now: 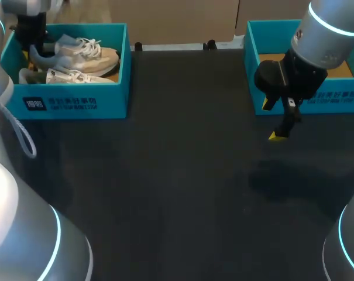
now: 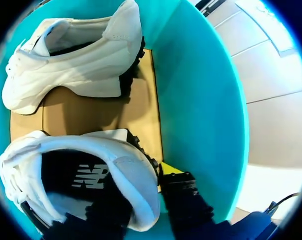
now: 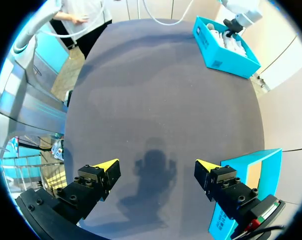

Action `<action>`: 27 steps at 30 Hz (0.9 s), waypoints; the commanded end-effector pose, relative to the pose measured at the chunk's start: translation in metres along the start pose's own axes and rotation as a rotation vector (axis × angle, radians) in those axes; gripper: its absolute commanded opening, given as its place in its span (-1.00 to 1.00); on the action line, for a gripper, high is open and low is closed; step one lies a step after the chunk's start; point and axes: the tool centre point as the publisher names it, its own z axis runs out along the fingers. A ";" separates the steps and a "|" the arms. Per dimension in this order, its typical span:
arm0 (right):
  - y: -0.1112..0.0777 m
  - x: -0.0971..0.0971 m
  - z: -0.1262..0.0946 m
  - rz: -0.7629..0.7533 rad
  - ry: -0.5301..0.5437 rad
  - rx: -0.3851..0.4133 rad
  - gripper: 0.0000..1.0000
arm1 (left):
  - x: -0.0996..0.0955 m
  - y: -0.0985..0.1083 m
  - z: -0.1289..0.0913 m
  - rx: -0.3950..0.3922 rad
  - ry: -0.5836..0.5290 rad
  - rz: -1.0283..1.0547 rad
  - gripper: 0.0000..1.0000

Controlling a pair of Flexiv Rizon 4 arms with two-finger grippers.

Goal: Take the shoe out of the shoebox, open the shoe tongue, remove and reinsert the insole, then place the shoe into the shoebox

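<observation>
Shoebox (image 1: 77, 102) in teal stands at the far left of your table (image 1: 177, 193). Your left gripper (image 1: 31, 50) is down inside it, right at the heel collar of the farther shoe, a white one. The second shoe (image 2: 76, 65), also white, lies just in front of it on the cardboard floor. You cannot tell whether that gripper is clamped on the heel. Your right gripper (image 3: 155, 167) hangs over bare tabletop with its jaws spread wide, holding nothing, just beside another teal box (image 1: 317, 99).
</observation>
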 end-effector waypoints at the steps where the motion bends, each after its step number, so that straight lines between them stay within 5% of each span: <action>1: 0.000 -0.001 0.001 0.000 0.001 0.001 1.00 | 0.003 0.000 -0.005 0.000 -0.010 0.002 -0.27; 14: 0.000 -0.001 0.001 0.000 0.001 0.001 1.00 | 0.007 -0.008 -0.035 -0.028 -0.080 0.029 0.00; 21: 0.000 -0.001 0.001 0.000 0.001 0.001 1.00 | 0.006 -0.019 -0.058 -0.056 -0.131 0.040 0.41; 27: 0.000 -0.001 0.001 0.000 0.001 0.001 1.00 | 0.001 -0.029 -0.077 -0.072 -0.164 0.037 0.47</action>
